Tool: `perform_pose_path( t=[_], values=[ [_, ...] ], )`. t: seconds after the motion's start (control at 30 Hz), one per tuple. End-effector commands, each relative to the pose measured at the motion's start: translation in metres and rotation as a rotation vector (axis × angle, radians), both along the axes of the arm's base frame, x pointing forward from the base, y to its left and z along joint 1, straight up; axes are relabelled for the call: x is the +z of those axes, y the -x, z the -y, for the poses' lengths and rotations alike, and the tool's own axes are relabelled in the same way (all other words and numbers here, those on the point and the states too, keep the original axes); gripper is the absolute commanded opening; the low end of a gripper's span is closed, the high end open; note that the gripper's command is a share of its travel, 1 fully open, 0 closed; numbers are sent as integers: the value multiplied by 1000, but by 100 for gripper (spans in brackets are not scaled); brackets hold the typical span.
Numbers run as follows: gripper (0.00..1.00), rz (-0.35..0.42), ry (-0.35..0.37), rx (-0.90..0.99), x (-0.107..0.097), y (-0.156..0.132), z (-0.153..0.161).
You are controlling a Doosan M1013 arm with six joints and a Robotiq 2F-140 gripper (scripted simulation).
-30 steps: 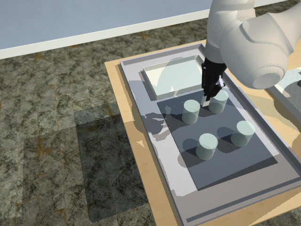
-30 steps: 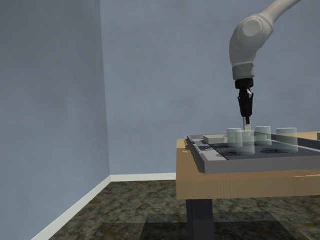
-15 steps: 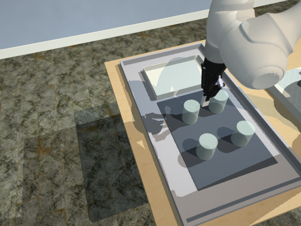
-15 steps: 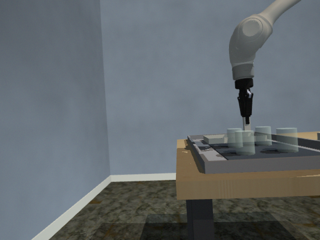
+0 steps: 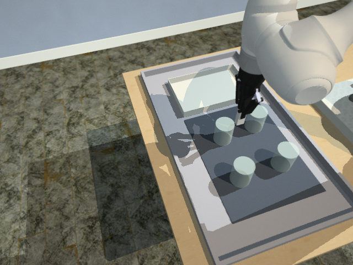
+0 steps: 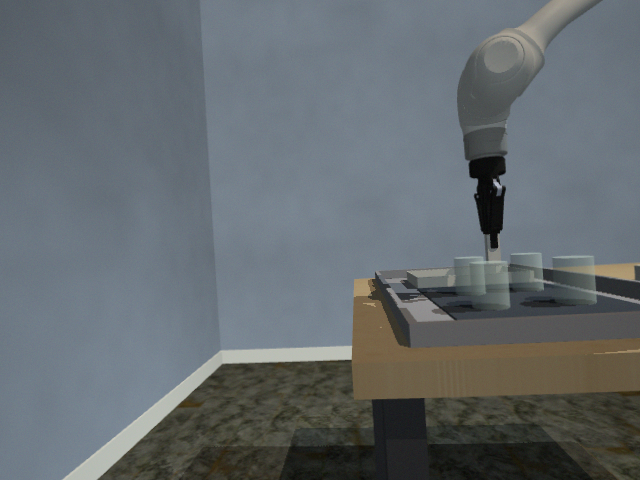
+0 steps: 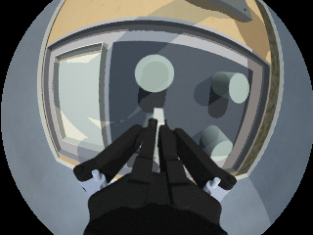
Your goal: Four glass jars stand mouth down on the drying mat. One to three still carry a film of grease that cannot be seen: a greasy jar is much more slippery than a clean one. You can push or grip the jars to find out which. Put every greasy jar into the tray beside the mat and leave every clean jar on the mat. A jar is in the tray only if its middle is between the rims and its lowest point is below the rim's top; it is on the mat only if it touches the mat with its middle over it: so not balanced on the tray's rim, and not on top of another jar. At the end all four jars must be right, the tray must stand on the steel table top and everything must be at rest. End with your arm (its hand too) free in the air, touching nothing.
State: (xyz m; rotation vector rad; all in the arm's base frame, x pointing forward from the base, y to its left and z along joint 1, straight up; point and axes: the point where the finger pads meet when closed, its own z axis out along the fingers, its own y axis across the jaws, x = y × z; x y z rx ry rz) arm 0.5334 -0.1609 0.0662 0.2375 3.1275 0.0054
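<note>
a plain room set up like a small work area, its exact kind unclear — blue walls [image 5: 113, 22] [image 6: 289, 180], pale skirting [image 5: 119, 35] [image 6: 289, 353], a mottled stone-look floor [image 5: 57, 137] [image 6: 268, 392] — with a robot arm [image 5: 293, 54] [image 6: 491, 87] over a wooden bench [image 5: 168, 199] [image 6: 491, 369] topped by rimmed grey metal [image 5: 210, 245] [image 6: 516, 330].

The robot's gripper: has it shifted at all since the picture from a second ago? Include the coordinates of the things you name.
No visible shift: in the top view, the gripper [image 5: 240, 122] [image 6: 493, 253] [image 7: 157, 115] keeps its place against the tray [image 5: 185, 113].
</note>
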Motion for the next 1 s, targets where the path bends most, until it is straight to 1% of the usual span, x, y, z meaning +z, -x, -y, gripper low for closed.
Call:
perform_pose_path(
  t=[0.0,0.97],
  values=[
    [0,0,0,0,0,0,0],
    [0,0,0,0,0,-4,1]
  ],
)
